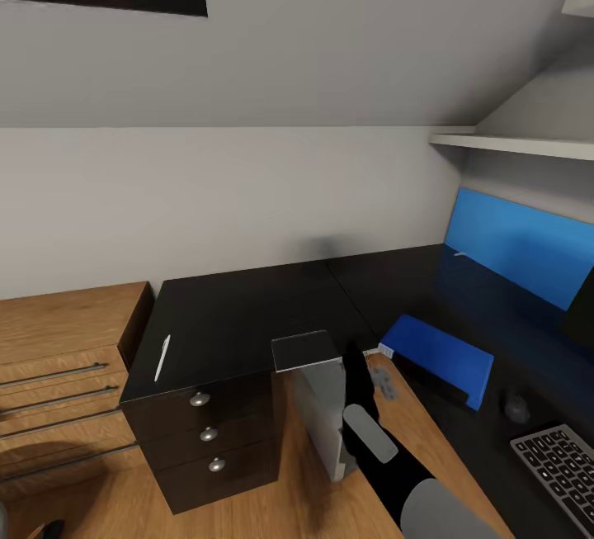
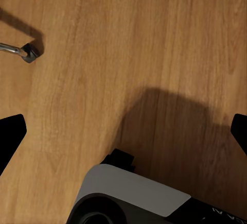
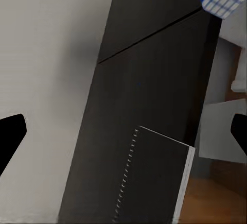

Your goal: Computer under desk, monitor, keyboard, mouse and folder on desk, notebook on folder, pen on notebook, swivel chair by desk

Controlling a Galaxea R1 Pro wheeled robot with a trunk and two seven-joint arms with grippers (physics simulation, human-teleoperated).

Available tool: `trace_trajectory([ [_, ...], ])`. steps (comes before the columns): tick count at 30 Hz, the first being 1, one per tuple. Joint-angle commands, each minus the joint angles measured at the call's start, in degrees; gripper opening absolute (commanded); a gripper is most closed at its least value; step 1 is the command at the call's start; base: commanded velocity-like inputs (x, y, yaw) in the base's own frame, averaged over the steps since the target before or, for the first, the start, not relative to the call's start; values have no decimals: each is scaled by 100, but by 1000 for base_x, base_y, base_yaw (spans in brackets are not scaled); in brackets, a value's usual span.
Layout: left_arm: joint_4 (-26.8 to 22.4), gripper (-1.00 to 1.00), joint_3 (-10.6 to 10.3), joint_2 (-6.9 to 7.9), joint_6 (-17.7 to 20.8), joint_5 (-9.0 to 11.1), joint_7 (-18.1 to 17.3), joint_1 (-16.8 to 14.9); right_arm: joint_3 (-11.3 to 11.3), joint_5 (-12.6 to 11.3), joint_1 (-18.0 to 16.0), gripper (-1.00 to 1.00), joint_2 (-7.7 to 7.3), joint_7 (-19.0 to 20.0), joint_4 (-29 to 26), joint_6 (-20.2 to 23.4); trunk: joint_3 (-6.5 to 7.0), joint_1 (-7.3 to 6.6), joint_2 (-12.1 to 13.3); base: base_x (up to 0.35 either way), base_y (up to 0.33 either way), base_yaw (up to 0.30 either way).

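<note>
Folder [image 1: 441, 357], mouse [image 1: 516, 407] and keyboard [image 1: 559, 465] sat on the desk [image 1: 247, 308]. Notebook [image 1: 305, 349] and pen [image 1: 162, 357] lay unstacked. My right gripper [image 3: 123, 131] was spread

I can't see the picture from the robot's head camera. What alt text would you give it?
A glossy black L-shaped desk in a room corner holds a blue folder, a mouse, a keyboard and a white pen. The robot's right arm reaches toward a dark notebook at the desk's front edge, above a grey computer on the wooden floor.
</note>
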Motion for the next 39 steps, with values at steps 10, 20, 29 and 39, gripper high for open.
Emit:
trace_trajectory([
  [10, -279, 100, -21, -3, -31, 67, 42, 1, 251, -122, 30, 100, -26, -13, 14, 1113, -5, 0, -3, 0, 0, 0],
  [20, -327, 100, -23, -8, -25, 72, 43, 1, 254, -611, 32, 100, -52, -2, 8, 1768, -184, 220, -404, 0, 0, 0],
  [29, -331, 100, -24, -5, -22, 77, 43, 1, 254, -696, 32, 100, -64, 0, 0, 1854, -346, 418, -765, 0, 0, 0],
  [39, -331, 100, -24, -4, -22, 78, 43, 1, 254, -703, 32, 100, -64, 0, 4, 1850, -525, 637, -1166, 0, 0, 0],
])
